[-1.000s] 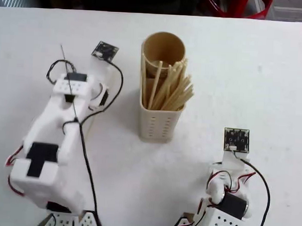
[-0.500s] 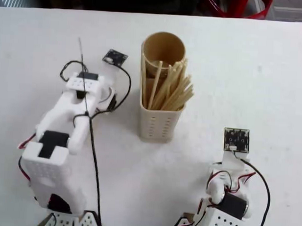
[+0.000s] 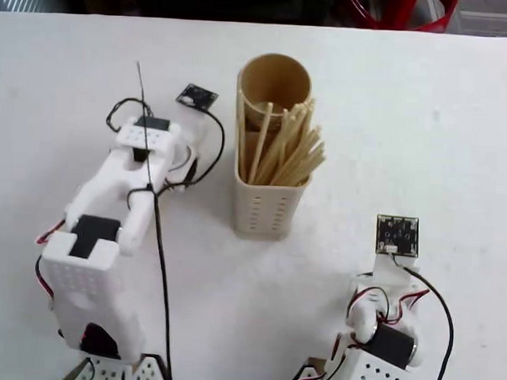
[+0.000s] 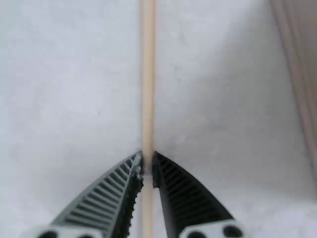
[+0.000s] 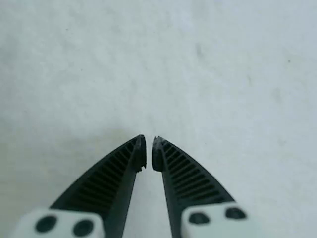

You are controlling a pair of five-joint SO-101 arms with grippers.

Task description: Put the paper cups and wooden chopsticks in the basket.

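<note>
Nearest: right gripper (image 5: pixel 148 151), jaws together, tips all but touching, nothing between them, over bare table (image 5: pixel 223 59). Farther out, left of the basket (image 3: pixel 269 209): left gripper (image 4: pixel 147 166), jaws pinched on one wooden chopstick (image 4: pixel 147 74) that runs on past the tips. Basket upright mid-table; paper cup (image 3: pixel 275 73) at its far end, chopstick bundle (image 3: pixel 293 150) leaning beside it.
</note>
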